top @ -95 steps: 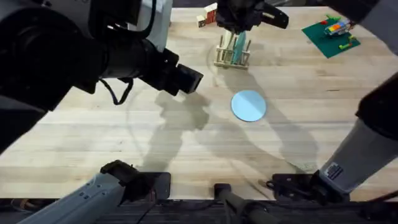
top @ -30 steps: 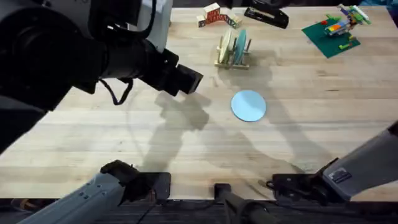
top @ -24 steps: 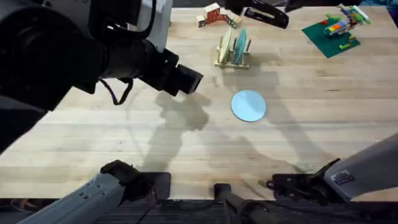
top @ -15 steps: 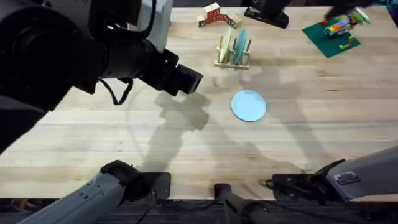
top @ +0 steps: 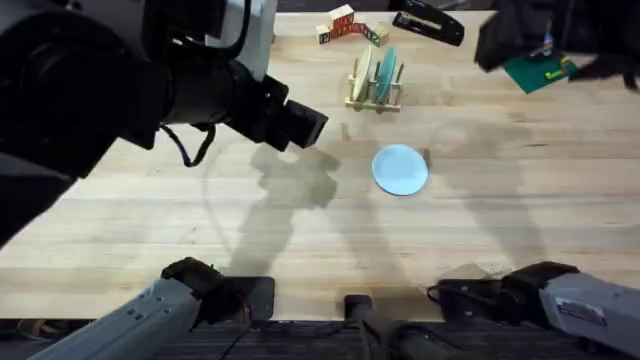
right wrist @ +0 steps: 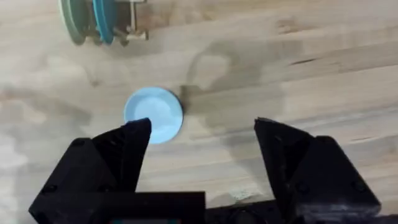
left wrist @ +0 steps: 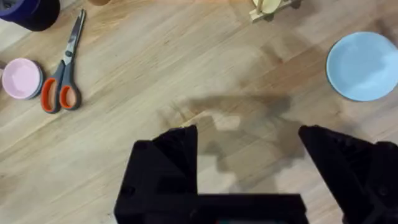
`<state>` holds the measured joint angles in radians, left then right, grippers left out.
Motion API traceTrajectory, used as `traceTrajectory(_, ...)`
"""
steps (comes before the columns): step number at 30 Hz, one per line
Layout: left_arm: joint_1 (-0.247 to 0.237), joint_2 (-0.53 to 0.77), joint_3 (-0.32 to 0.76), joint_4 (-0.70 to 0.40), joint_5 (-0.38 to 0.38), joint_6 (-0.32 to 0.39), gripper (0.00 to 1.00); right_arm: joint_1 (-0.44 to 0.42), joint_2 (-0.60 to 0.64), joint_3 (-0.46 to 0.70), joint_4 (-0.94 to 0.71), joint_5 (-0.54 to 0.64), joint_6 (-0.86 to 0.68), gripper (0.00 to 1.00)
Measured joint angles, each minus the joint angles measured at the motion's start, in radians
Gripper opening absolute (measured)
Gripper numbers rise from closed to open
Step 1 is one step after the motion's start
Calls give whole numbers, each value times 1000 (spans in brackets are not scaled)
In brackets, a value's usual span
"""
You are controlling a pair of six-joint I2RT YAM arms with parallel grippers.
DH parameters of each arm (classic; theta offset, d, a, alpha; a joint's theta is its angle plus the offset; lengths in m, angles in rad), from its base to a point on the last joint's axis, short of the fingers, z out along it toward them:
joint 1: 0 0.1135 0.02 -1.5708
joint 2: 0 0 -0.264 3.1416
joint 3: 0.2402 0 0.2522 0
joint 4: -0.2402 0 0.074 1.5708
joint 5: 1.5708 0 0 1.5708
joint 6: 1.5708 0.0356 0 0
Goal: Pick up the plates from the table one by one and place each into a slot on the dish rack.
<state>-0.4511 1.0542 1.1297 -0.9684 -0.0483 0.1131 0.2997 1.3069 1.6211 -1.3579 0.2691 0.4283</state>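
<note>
robot lab bench: butcher-block table (top: 300, 240), toy bricks on green baseplate (top: 540, 70), scissors (left wrist: 64, 68), stapler (top: 428, 25)

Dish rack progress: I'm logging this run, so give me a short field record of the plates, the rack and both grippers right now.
rack: small light-wood dish rack with upright pegs, at the far middle of the light-wood table
plates in rack: two standing on edge, one cream, one teal-blue
plate on table: round light blue plate, lying flat, nearer than the rack
left gripper: open, empty, above bare wood
right gripper: open, empty, raised above the table, the blue plate off to its left
</note>
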Motion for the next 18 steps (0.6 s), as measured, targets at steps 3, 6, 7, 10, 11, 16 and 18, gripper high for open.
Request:
traceTrajectory(3,0,0,0,-1,0,-21,993,-38,-95,-124,42,-65,-40,994)
traceTrajectory(6,0,0,0,-7,3,-34,994,-87,-149,-216,50,-142,-93,992)
traceTrajectory(7,0,0,0,-16,4,-44,993,-140,-166,-263,49,-222,-155,993)
traceTrajectory(10,0,0,0,-22,5,-53,995,-176,-166,-279,48,-266,-203,995)
traceTrajectory(11,0,0,0,-23,5,-55,986,-184,-166,-280,47,-274,-217,995)
traceTrajectory(16,0,0,0,-24,19,-79,706,-190,-166,-280,48,-300,-263,995)
traceTrajectory(18,0,0,0,-24,35,-84,395,-190,-166,-280,48,-304,-273,995)
